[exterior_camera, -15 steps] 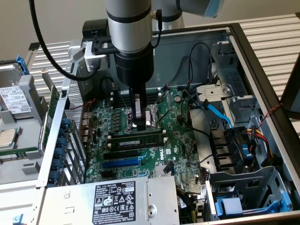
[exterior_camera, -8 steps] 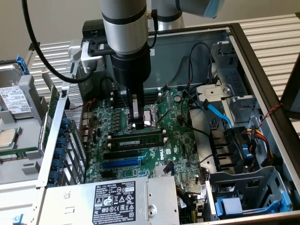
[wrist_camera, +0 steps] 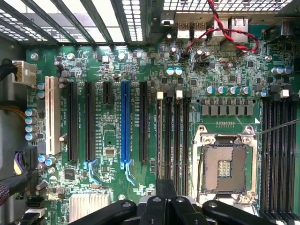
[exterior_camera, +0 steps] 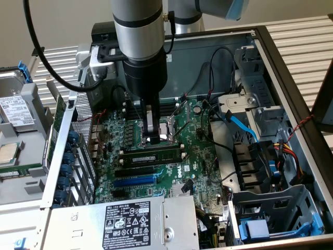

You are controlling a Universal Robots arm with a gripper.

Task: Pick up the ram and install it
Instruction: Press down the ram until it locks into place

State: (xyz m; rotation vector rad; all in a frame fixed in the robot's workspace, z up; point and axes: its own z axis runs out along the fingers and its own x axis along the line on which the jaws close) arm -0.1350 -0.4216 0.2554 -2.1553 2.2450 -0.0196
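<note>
My gripper (wrist_camera: 165, 183) hangs tip-down over the green motherboard (wrist_camera: 112, 65). In the wrist view my two matte black fingers (wrist_camera: 161, 197) are pressed side by side with only a thin seam between them, and they grip nothing. Their tips lie over the line of the ram (wrist_camera: 160, 140). I cannot tell whether they touch it.

The ram stands on edge in the memory slot closest to the expansion slots. It is a thin strip running the slot's length, with a small white latch (wrist_camera: 160, 95) at one end. The exterior view shows its flat side, with dark chips and a small pale label. It sits upright and level in the slot.

Beside it run three more long black plastic memory slots (wrist_camera: 178, 140), all parallel. Past these lies the CPU socket (wrist_camera: 225, 164), a square frame of bright metal around a dark field of contacts. On the ram's other side stand a black expansion slot (wrist_camera: 143, 122) and then the glossy blue expansion slot (wrist_camera: 125, 124).

Farther off, a twisted red-and-black wire (wrist_camera: 225, 33) loops over the board's edge below a perforated sheet-metal wall (wrist_camera: 206, 4). In the exterior view a grey steel power supply box (exterior_camera: 127, 224) with a black-and-white label sits at the case's near edge. A flat blue cable (exterior_camera: 242, 125) bends across the exterior view's right.
</note>
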